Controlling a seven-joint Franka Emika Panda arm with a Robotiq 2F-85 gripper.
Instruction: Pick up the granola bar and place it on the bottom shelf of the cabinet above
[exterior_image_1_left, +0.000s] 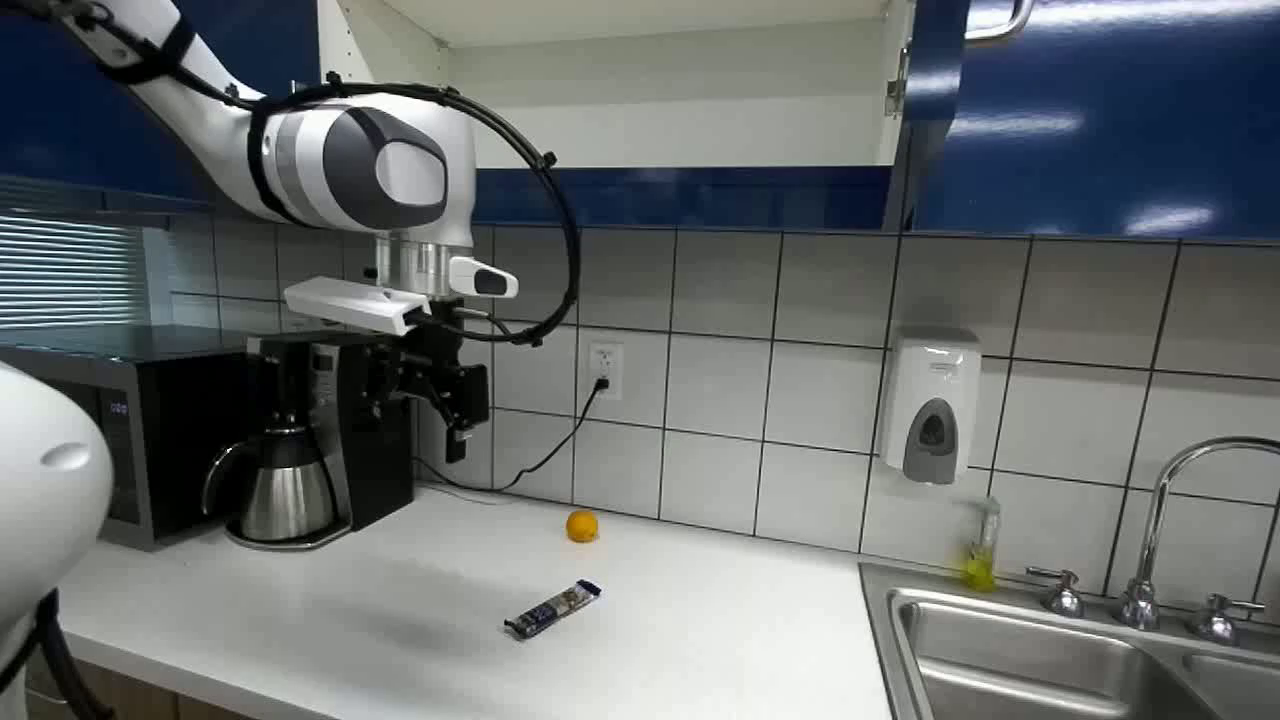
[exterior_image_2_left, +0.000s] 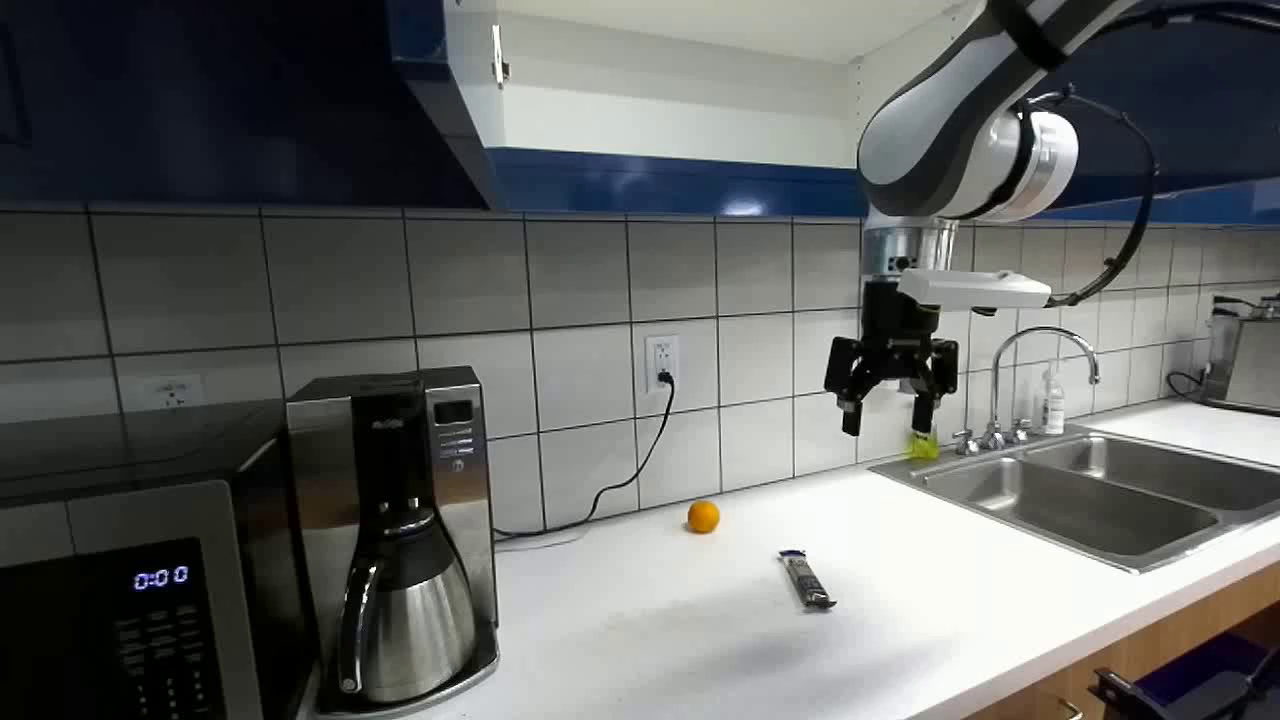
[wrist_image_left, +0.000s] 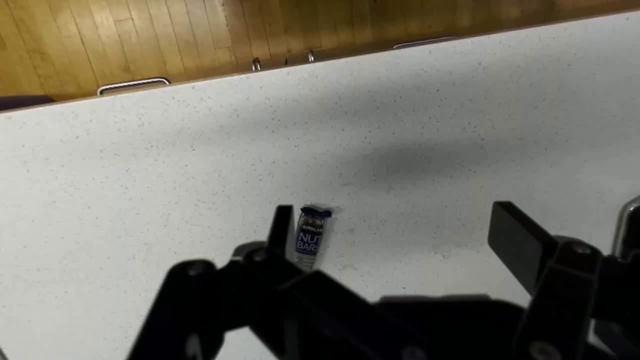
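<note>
The granola bar (exterior_image_1_left: 553, 610) lies flat on the white counter in both exterior views (exterior_image_2_left: 806, 580). In the wrist view the bar (wrist_image_left: 309, 237) shows white "Nut Bars" lettering, its lower end hidden behind a finger. My gripper (exterior_image_2_left: 887, 418) is open and empty, pointing down, well above the counter. In the wrist view the gripper (wrist_image_left: 395, 220) has its fingers wide apart, with the bar near the left finger. The cabinet (exterior_image_1_left: 680, 130) is open above the counter, with a white interior, also in an exterior view (exterior_image_2_left: 680, 100). The bottom shelf's top surface is hidden behind the blue front rail.
A small orange ball (exterior_image_1_left: 582, 526) sits near the tiled wall. A coffee maker (exterior_image_2_left: 400, 540) and a microwave (exterior_image_2_left: 150, 580) stand at one end. A sink (exterior_image_1_left: 1020, 650) with a faucet (exterior_image_1_left: 1150, 540) is at the other. A soap dispenser (exterior_image_1_left: 932, 405) hangs on the wall.
</note>
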